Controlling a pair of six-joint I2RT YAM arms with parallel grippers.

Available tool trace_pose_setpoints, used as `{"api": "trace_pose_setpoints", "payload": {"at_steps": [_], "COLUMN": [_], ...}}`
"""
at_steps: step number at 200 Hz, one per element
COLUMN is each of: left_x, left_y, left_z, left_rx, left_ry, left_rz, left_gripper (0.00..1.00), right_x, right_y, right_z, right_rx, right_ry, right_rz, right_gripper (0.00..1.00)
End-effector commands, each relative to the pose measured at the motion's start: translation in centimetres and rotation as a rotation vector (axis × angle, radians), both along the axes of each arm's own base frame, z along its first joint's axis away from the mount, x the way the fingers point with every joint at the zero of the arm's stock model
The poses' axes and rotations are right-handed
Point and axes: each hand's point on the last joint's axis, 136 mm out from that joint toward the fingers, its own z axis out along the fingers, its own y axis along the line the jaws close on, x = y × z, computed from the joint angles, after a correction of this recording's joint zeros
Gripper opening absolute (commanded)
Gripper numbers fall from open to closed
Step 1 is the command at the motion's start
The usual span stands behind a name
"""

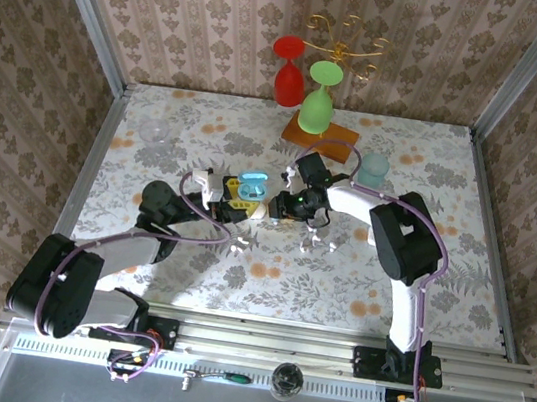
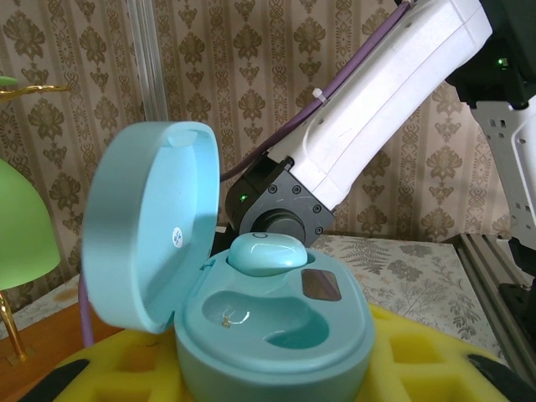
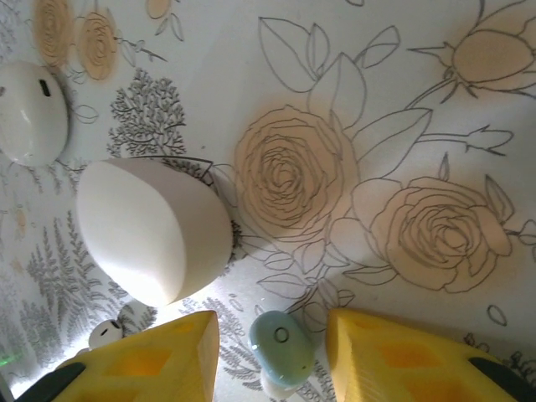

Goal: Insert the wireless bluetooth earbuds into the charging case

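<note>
My left gripper [image 2: 272, 373] is shut on the light blue charging case [image 2: 276, 322], its yellow fingers [image 2: 109, 368] against both sides. The lid stands open to the back. One light blue earbud [image 2: 266, 251] sits in the far slot; the near slot is bare. In the top view that case [image 1: 250, 184] is at mid-table, with my right gripper [image 1: 293, 205] just to its right. In the right wrist view a second light blue earbud [image 3: 283, 346] lies on the table between the yellow fingers [image 3: 159, 360] of my right gripper [image 3: 272, 356]. That gripper is open, with gaps on both sides of the earbud.
A closed white case [image 3: 151, 230] lies just left of the right gripper, a white earbud [image 3: 29, 109] farther off, and a tiny white earbud [image 3: 105, 333] by the left finger. Red [image 1: 290, 71] and green [image 1: 317, 97] glasses stand at the back, a teal cup [image 1: 372, 168] at right.
</note>
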Motion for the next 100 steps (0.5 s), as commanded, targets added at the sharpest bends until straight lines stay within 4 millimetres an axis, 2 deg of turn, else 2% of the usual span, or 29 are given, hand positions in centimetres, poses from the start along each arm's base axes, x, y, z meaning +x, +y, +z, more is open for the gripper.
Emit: {"api": "trace_pose_setpoints", "payload": {"at_steps": [1, 37, 74, 100], "left_x": [-0.3, -0.2, 0.0, 0.0], "left_y": [-0.2, -0.2, -0.2, -0.2], "left_z": [1.0, 0.8, 0.6, 0.5], "left_rx": [-0.015, -0.014, -0.010, -0.008], "left_ry": [-0.036, -0.035, -0.033, -0.031], "left_rz": [-0.021, -0.015, -0.008, -0.008], "left_gripper": [0.35, 0.35, 0.35, 0.35], "right_x": [-0.7, -1.1, -1.3, -1.7], "right_y": [0.0, -0.1, 0.3, 0.2], "right_z": [-1.5, -1.6, -0.4, -0.6], "right_rx": [-0.026, -0.023, 0.022, 0.020], "right_ry": [0.036, 0.047, 0.034, 0.045], "right_rz": [0.022, 0.018, 0.031, 0.034], "right_gripper": [0.39, 0.29, 0.30, 0.30]}}
